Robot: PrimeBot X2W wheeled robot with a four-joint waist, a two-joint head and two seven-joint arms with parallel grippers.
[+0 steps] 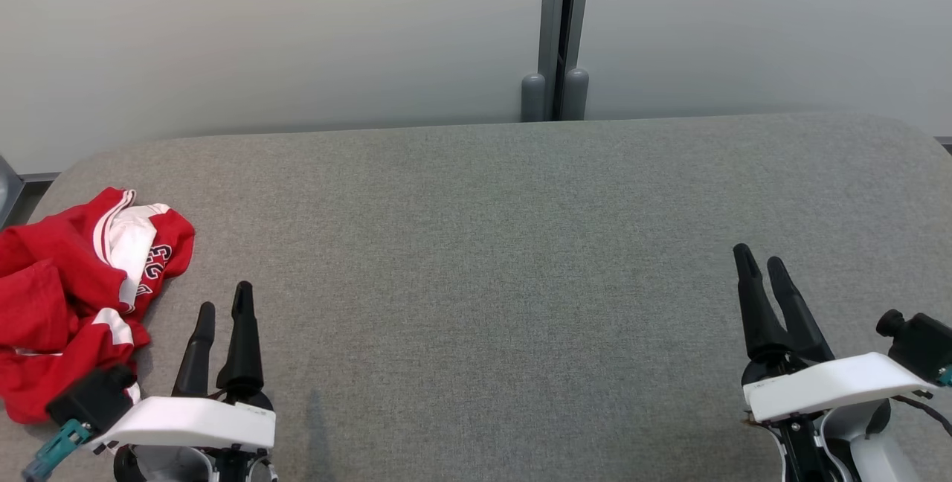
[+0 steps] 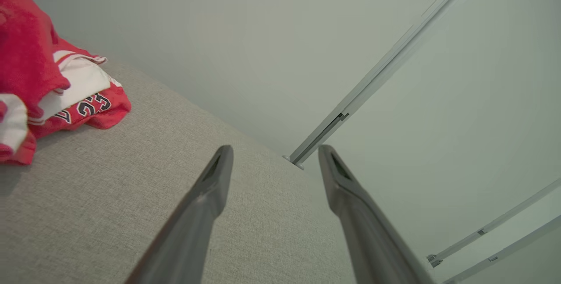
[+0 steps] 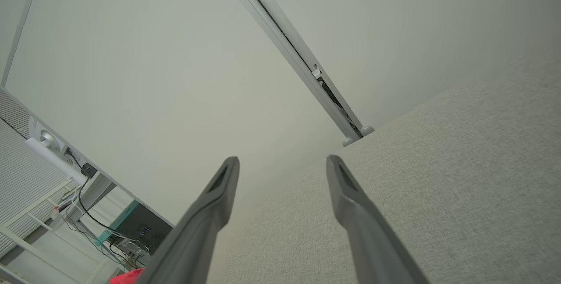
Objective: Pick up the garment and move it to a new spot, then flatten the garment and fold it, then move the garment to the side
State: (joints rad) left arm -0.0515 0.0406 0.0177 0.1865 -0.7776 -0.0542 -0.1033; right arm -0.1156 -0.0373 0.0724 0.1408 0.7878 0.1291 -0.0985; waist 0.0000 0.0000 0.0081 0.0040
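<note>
A crumpled red garment with white trim and dark numerals lies at the left edge of the grey fabric table. My left gripper hovers just right of the garment, open, with nothing between its fingers. The left wrist view has the garment at the upper left, clear of the left gripper. My right gripper is near the table's right side, open and empty, far from the garment. In the right wrist view the right gripper points along the table toward the wall, and a red scrap of the garment shows at the bottom edge.
A pale partition wall with a vertical grey post runs behind the table's rounded far edge. The right wrist view takes in a desk with cables and a dark box beyond the table.
</note>
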